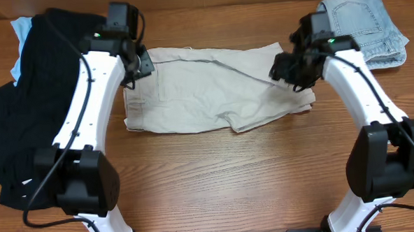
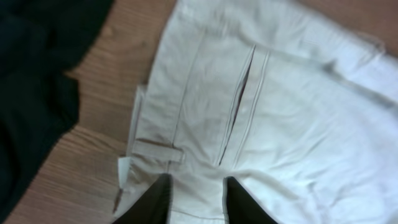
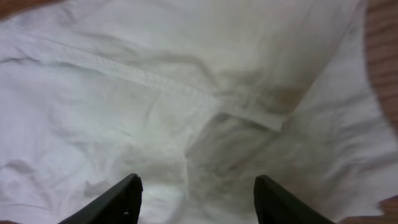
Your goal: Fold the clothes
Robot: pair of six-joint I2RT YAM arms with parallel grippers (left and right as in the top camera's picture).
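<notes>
The pale beige shorts lie spread flat across the middle of the wooden table, waistband to the left and legs to the right. My left gripper hovers over the waistband end. In the left wrist view its fingers are apart, with the waistband, a belt loop and a pocket slit of the shorts below them. My right gripper is over the right leg end. In the right wrist view its fingers are wide open above a hemmed fold of the shorts. Neither gripper holds cloth.
A big black garment lies at the left, close to the waistband, and also shows in the left wrist view. A light-blue cloth peeks out behind it. Folded light-blue denim shorts sit at the back right. Bare table wood lies in front.
</notes>
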